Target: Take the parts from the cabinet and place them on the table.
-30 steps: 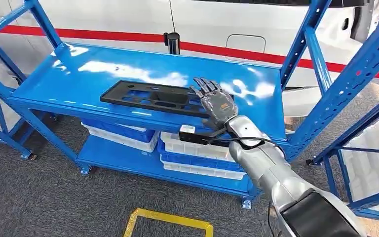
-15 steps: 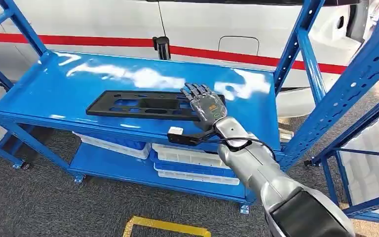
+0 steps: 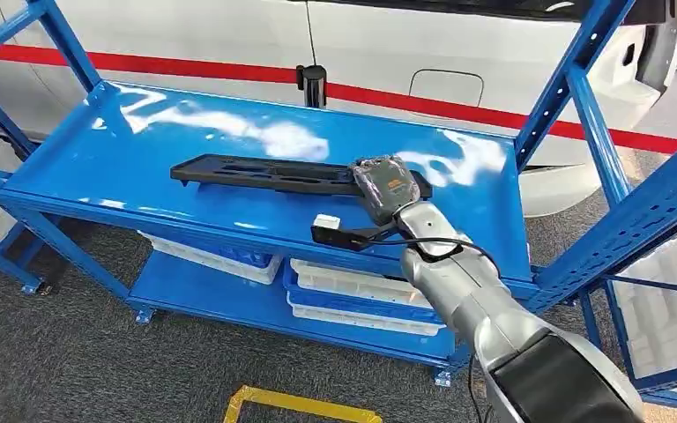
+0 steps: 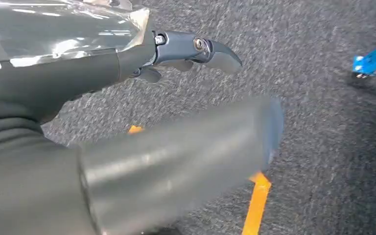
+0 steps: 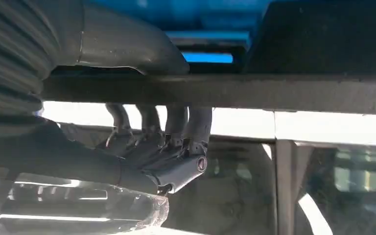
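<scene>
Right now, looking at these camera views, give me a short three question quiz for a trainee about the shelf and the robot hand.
1. True or false: the right robot hand grips one end of the long black part.
2. Multiple choice: where is the black part? A) on the floor B) on the upper blue shelf C) in a bin on the lower shelf.
3. Fill in: the left robot hand hangs above grey carpet marked with a ______ line.

Key:
1. True; in the right wrist view its fingers wrap the part's edge.
2. B
3. Yellow
</scene>
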Controlling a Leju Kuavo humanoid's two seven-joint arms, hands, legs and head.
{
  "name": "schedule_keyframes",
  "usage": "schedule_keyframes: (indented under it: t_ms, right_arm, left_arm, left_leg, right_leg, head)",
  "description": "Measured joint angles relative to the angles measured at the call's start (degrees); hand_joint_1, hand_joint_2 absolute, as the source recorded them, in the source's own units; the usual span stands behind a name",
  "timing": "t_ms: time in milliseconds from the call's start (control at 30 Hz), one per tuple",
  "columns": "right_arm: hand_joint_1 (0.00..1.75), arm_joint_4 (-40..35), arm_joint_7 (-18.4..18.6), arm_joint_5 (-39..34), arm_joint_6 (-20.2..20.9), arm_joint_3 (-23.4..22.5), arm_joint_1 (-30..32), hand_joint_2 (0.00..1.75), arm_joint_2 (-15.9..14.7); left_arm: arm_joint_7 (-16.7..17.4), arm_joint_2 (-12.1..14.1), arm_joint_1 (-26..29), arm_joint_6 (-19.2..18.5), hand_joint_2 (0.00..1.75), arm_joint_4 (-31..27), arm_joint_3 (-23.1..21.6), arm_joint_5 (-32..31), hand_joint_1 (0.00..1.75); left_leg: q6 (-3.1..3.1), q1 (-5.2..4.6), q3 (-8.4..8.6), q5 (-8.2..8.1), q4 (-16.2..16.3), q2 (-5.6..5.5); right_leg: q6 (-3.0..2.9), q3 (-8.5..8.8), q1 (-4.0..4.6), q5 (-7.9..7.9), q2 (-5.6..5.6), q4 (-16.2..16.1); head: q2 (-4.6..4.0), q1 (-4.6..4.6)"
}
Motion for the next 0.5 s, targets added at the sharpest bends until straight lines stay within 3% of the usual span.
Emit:
schedule_keyframes:
  t_ms: [267,300,333,400,433,500]
  right_arm:
    - [1.75,-0.5,-1.9,-1.0,-0.2,-0.5,-0.2,1.75,-0.1]
    - [1.75,-1.2,-3.3,-1.7,0.0,-0.9,-0.5,1.75,-0.2]
    - [1.75,-3.0,-5.4,-3.7,0.7,-1.7,-1.4,1.75,-0.7]
    - [1.75,-9.4,-8.6,-6.8,1.8,-3.8,-3.2,1.75,-3.1]
    - [1.75,-18.1,-9.1,-10.7,5.5,-5.6,-5.3,1.75,-6.6]
    - [1.75,-21.9,-9.2,-11.9,6.8,-5.9,-5.9,1.75,-8.2]
  left_arm:
    - [-0.3,0.0,0.0,0.7,1.75,0.0,0.2,0.0,0.0]
    - [-0.5,0.0,0.0,0.6,1.75,0.0,0.4,0.0,0.0]
    - [-0.8,0.0,0.0,1.0,1.75,0.0,0.7,0.1,0.0]
    - [-0.9,0.0,0.0,1.6,1.75,0.0,1.0,-0.4,0.0]
    - [-1.1,0.0,0.1,1.9,1.75,0.0,1.3,-0.9,0.0]
    - [-1.2,0.0,0.1,1.7,1.75,0.0,1.4,-0.9,0.0]
  left_leg:
    - [0.17,-0.08,0.01,0.02,0.0,0.01]
    - [0.19,-0.16,0.0,0.03,0.0,0.01]
    - [0.4,-0.26,-0.02,0.12,0.0,-0.02]
    - [0.51,-0.29,-0.12,0.18,0.0,-0.09]
    - [0.52,-0.24,-0.12,0.18,0.0,-0.11]
    - [0.51,-0.22,-0.13,0.18,0.0,-0.1]
  right_leg:
    - [0.05,0.0,-0.07,0.03,0.0,0.0]
    - [0.45,-0.02,-0.16,0.09,0.0,0.0]
    - [1.01,-0.04,-0.34,0.13,0.0,-0.1]
    - [1.15,-0.13,-0.38,0.22,-0.02,-0.1]
    - [1.16,-0.15,-0.38,0.23,-0.07,0.0]
    - [1.16,-0.17,-0.38,0.23,-0.07,0.0]
  head:
    - [0.0,-0.02]
    - [0.0,0.0]
    - [0.0,-0.04]
    - [0.0,-0.02]
    - [0.0,-0.02]
    - [0.0,-0.02]
